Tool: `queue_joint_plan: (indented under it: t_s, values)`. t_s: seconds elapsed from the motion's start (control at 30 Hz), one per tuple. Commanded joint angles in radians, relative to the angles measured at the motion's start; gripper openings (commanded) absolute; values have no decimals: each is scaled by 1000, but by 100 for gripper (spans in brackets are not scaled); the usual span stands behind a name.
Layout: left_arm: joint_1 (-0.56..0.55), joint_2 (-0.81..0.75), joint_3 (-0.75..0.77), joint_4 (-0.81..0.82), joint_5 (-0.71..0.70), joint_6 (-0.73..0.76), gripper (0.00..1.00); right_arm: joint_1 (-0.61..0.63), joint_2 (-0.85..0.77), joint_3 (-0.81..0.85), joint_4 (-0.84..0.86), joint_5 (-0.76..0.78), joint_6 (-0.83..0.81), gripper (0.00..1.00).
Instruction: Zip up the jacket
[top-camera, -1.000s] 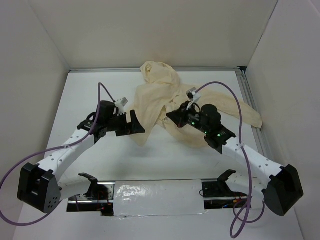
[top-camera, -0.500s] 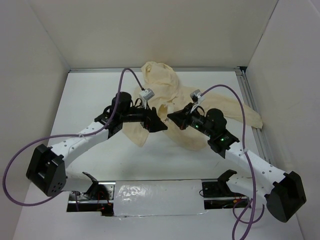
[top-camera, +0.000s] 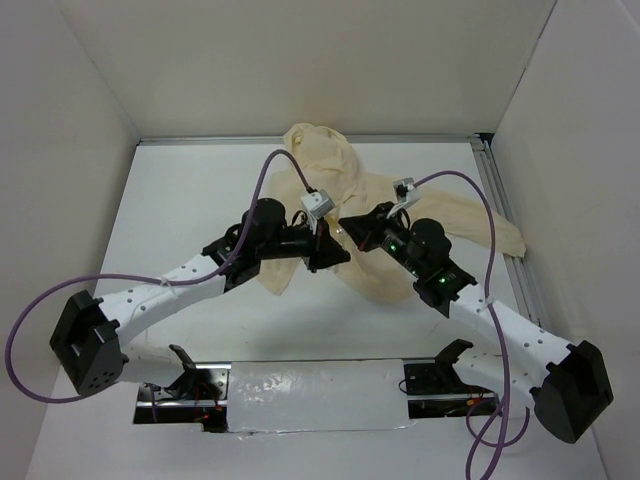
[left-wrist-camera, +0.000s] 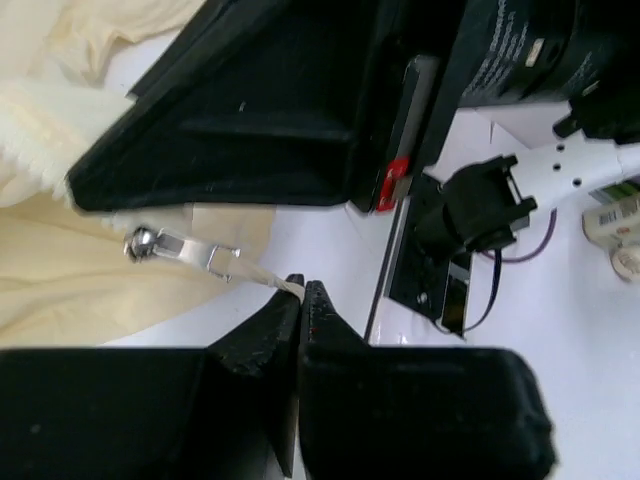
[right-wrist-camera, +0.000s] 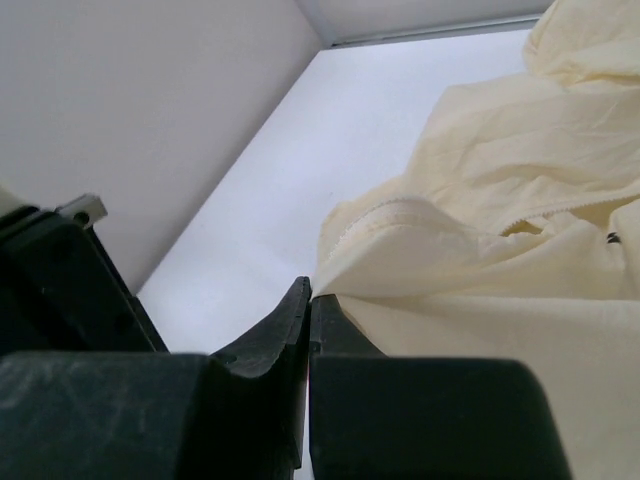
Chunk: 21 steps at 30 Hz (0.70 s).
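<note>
The pale cream jacket (top-camera: 318, 180) lies crumpled at the back middle of the white table, one sleeve stretched to the right. My left gripper (top-camera: 342, 258) is at the jacket's lower front edge. In the left wrist view it (left-wrist-camera: 302, 290) is shut on the cream cord of the metal zipper pull (left-wrist-camera: 180, 248), which is stretched out from the fabric (left-wrist-camera: 60, 290). My right gripper (top-camera: 345, 224) sits just above it. In the right wrist view it (right-wrist-camera: 310, 292) is shut on a corner of the jacket's edge (right-wrist-camera: 480, 230) beside the zipper teeth.
White walls close in the table on three sides, and a metal rail (top-camera: 505, 210) runs along its right edge. Purple cables (top-camera: 270, 170) arch over both arms. A taped strip (top-camera: 315, 395) lies between the arm bases at the near edge.
My left arm swung right from the jacket's left side to its front edge, and its jaws closed on the zipper pull's cord. The right gripper kept its hold and shifted slightly.
</note>
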Motion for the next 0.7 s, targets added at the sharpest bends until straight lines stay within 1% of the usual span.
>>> queue_joint_plan:
  t_s: [0.0,0.1,0.17,0.23,0.27,0.3,0.33,0.37,0.4,0.43,0.47,0.6,0.63,0.67]
  values:
    - [-94,-40,20,-42,-115,-24,8,18,8,22,111,177,100,0]
    - [-140,-5,34,-91,-205,-60,7,29,-3,-2,174,222,159,0]
    - [-151,26,37,-114,-202,-75,7,38,-15,-19,206,260,191,0]
    - [-160,49,28,-114,-158,-83,10,35,-35,-25,197,305,224,0]
    - [-162,55,23,-122,-144,-86,15,31,-41,-30,200,302,221,0]
    - [-162,63,14,-136,-139,-90,28,24,-55,-28,180,299,228,0]
    - [-162,61,6,-146,-148,-112,34,11,-61,-27,174,279,228,0]
    - [-162,58,-18,-157,-155,-118,46,5,-73,-27,172,261,220,0]
    - [-162,38,-32,-157,-158,-130,79,-3,-82,-27,157,250,218,0]
    - [-162,26,-47,-157,-161,-130,97,-11,-90,-24,146,225,209,0]
    - [-160,-4,-70,-200,-164,-129,99,-17,-105,-24,134,211,206,0]
    - [-147,-96,-95,-289,-219,-144,99,-43,-150,-44,59,158,177,0]
    - [-125,-109,-98,-309,-233,-141,99,-54,-173,-59,50,121,162,0]
    - [-113,-130,-101,-332,-245,-146,99,-57,-188,-70,31,118,160,0]
